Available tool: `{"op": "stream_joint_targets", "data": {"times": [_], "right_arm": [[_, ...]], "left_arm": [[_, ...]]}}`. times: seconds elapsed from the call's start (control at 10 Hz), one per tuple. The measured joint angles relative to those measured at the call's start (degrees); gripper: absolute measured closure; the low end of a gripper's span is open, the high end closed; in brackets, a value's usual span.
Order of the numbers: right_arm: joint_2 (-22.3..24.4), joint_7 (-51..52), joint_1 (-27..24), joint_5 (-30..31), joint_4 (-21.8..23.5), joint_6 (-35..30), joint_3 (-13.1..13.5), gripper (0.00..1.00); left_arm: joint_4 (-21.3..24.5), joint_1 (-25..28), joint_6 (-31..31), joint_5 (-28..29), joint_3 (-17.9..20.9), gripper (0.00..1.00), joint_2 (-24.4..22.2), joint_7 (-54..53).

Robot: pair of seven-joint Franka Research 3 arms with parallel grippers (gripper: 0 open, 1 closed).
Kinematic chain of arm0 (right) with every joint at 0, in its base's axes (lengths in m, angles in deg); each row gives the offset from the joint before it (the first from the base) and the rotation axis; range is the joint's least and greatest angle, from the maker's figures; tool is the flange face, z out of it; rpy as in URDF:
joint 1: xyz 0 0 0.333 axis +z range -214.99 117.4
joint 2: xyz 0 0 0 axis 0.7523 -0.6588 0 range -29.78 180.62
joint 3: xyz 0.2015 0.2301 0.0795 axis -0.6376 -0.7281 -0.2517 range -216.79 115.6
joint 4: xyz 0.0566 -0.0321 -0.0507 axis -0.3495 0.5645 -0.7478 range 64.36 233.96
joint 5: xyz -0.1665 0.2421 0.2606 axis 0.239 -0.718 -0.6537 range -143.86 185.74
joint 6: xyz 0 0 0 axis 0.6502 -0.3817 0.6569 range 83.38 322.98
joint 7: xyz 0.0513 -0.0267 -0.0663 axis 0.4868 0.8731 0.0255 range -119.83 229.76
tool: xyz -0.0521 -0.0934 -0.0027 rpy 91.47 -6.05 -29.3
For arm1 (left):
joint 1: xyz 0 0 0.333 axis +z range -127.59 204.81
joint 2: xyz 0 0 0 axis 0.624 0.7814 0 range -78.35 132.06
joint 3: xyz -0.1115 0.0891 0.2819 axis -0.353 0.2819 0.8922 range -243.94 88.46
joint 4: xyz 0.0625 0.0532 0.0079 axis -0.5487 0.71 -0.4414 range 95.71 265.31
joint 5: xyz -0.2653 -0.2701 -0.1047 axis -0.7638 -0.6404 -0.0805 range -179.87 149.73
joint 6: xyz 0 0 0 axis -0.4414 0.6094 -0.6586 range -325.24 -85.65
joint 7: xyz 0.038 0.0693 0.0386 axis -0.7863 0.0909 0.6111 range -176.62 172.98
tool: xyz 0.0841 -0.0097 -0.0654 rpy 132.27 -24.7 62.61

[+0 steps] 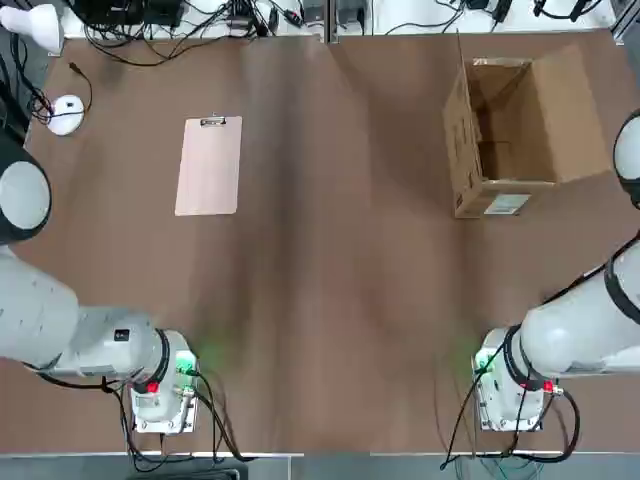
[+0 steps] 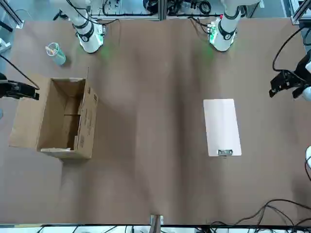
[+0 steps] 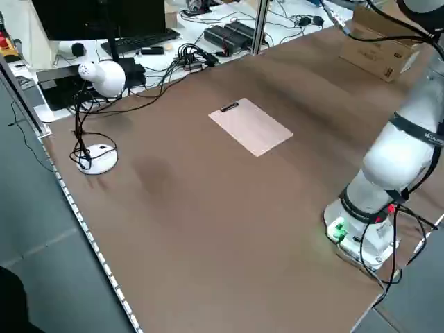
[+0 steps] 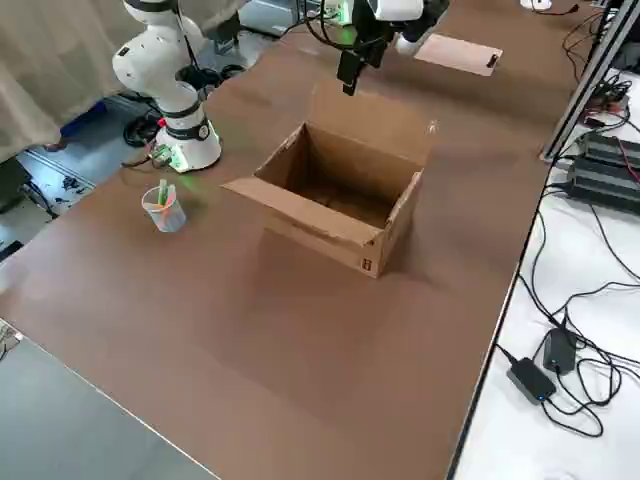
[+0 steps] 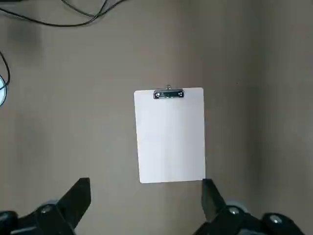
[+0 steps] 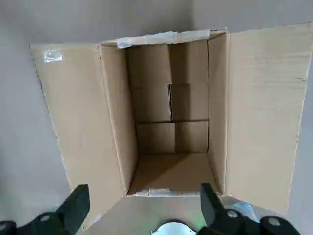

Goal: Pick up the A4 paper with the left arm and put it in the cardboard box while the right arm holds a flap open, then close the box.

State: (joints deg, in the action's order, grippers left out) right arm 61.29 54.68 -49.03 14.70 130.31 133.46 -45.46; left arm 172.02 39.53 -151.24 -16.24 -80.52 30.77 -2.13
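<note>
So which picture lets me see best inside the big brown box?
The right wrist view: it looks straight down into the open cardboard box, showing its bare bottom. The right side view shows part of the inside; top and front views show it slanted; the left side view only a distant corner.

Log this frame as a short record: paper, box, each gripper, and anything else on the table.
paper: A4 paper flat on the table, clip at its far end, untouched
box: cardboard box open, nothing inside
left gripper: left gripper open, above the paper
right gripper: right gripper open, above the box, holding no flap
other: cup near the right arm's base; desk lamp at the table's left edge
</note>
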Motion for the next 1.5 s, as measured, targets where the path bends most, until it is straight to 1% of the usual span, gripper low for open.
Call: {"op": "stream_joint_targets", "data": {"times": [0.3, 0.4, 0.5, 0.6, 0.8, 1.0, 1.1, 1.3, 1.5], "right_arm": [[0.0, -0.1, 0.0, 0.0, 0.0, 0.0, 0.0, 0.0], [0.0, -2.2, -0.1, 0.0, 0.0, 0.1, 0.1, 0.0], [0.0, -7.7, -0.4, 0.0, 0.0, 0.8, 0.3, 0.0], [-0.2, -14.4, -0.9, 0.0, 0.3, 2.9, 0.4, 0.0], [-2.4, -29.0, -1.3, 0.3, 1.1, 9.1, 0.5, 0.0], [-6.5, -41.4, -1.4, 2.3, 1.6, 14.1, 0.5, 0.0], [-8.4, -47.9, -1.8, 2.9, 1.7, 17.2, 0.6, 0.0], [-12.1, -59.9, -3.2, 3.1, 1.9, 25.2, 0.6, 0.0], [-15.0, -67.6, -4.8, 3.2, 2.0, 32.7, 0.7, 0.0]], "left_arm": [[0.0, 0.0, 0.0, 0.0, 0.1, 0.0, 0.0, 0.0], [0.0, 0.0, 0.0, 0.0, 0.2, 0.0, 0.0, 0.0], [0.0, 0.1, 0.0, 0.0, 0.2, 0.0, 0.0, 0.0], [0.1, 0.1, 0.0, 0.0, 0.2, 0.0, 0.1, 0.0], [1.0, 0.5, 0.5, 0.0, 0.3, 0.0, 1.4, 1.1], [2.4, 2.0, 0.7, 0.0, 0.3, 0.0, 5.8, 3.3], [2.9, 2.1, -0.6, 0.0, 0.3, 0.0, 8.8, 7.1], [3.3, 1.6, -7.0, 0.0, 0.1, 0.0, 15.5, 20.9], [3.4, 0.7, -17.2, 0.0, 0.0, 0.0, 23.1, 40.4]]}}
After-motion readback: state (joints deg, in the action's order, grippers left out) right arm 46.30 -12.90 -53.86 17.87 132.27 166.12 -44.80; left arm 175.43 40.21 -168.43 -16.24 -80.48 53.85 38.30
